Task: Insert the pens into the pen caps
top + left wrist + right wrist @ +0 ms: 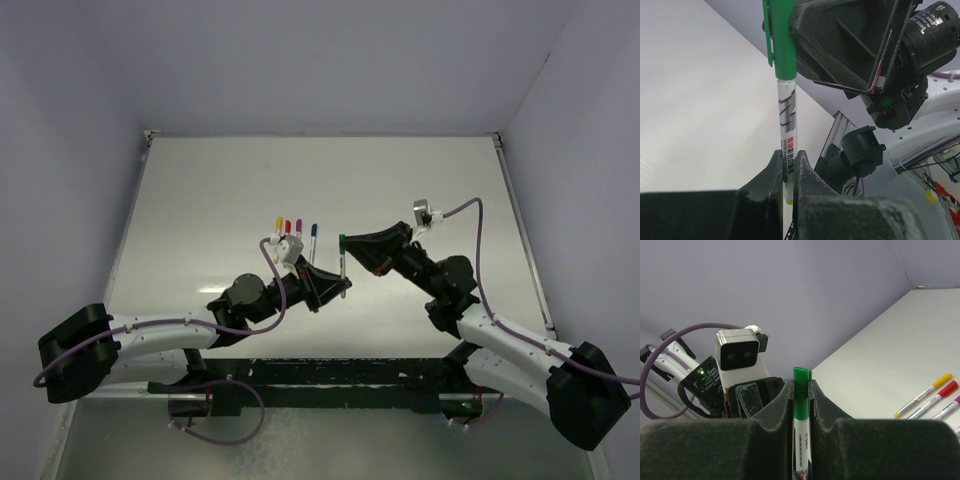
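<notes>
Capping of the last pen is the step in hand, I'd say. Left gripper point(788, 160) is clamped tight on the pen point(787, 110) barrel, and right gripper point(801, 390) is pinched on the green cap point(801, 400). They meet in mid-air over the table point(200, 200), with the cap sitting right on the pen's end. Looks seated or near enough, so the next move probably wants a straight push along the barrel, then letting go. Four other pens point(922, 396) lie just beyond and look capped.

Four capped pens point(298, 226) lie side by side on the white table point(200, 210).
</notes>
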Robot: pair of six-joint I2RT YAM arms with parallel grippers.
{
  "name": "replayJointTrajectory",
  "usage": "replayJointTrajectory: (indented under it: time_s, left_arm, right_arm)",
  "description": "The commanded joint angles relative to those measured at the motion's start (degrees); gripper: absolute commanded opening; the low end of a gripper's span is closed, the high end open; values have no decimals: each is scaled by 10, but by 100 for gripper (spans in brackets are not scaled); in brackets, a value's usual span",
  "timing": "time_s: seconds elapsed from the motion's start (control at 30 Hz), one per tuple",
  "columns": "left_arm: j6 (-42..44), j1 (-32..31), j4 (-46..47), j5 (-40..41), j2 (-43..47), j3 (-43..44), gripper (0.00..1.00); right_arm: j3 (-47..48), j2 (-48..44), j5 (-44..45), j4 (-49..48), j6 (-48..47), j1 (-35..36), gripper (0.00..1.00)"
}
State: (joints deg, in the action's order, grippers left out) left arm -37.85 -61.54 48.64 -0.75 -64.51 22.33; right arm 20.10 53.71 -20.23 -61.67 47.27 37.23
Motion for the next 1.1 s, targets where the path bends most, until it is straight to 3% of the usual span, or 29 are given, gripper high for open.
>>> replayJointTrajectory:
  time_s: [0.0, 0.3, 0.7, 1.07]
  left_arm:
    - [17, -1, 75, 13, 20, 19, 0]
    - [57, 2, 79, 37, 83, 26, 0]
    - [7, 73, 147, -5, 65, 44, 0]
    - [40, 102, 65, -4, 97, 77, 0]
  right_arm:
    - [-13, 20, -70, -25, 2, 15, 0]
    - [-43, 34, -83, -16, 6, 25, 0]
    - [-37, 35, 24, 143, -88, 116, 0]
    - [-30, 42, 96, 211, -113, 145, 0]
